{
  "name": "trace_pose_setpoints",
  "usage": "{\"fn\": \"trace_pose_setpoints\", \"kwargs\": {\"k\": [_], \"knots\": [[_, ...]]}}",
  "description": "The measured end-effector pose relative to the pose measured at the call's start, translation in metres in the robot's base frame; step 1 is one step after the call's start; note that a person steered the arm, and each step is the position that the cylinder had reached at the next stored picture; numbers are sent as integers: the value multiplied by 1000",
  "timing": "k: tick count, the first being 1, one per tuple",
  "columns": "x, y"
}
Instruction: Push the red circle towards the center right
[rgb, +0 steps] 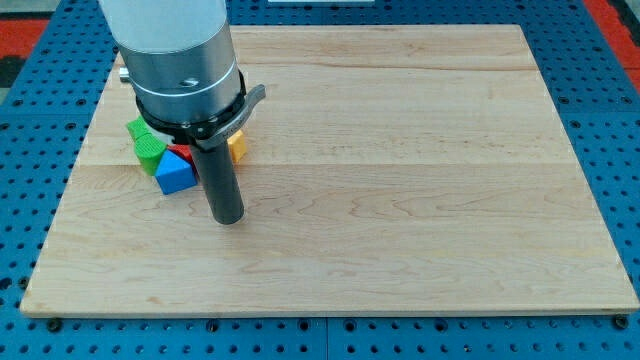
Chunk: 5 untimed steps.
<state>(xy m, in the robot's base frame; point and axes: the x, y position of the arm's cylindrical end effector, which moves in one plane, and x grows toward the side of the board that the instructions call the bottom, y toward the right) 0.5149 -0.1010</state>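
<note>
I get bright, even light from overhead. The pale table (400, 150) shows no glare. My tip (228, 218) casts only a faint soft shadow just beside itself. Focus is sharp throughout, edges undistorted.

No legible text, labels, brands, nos. or signs anywhere in view. Checked the wooden worktop (400, 180): plain grain only, no markings. Grey arm housing (180, 50) and dark rod: no lettering visible. Coloured blocks at the view's left: faces blank as far as can be made out.
</note>
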Motion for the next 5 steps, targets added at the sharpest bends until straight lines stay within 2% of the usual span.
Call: {"fn": "trace_pose_setpoints", "kwargs": {"k": [1, 3, 4, 5], "knots": [[2, 0], [39, 0], [46, -21], [46, -114]]}}
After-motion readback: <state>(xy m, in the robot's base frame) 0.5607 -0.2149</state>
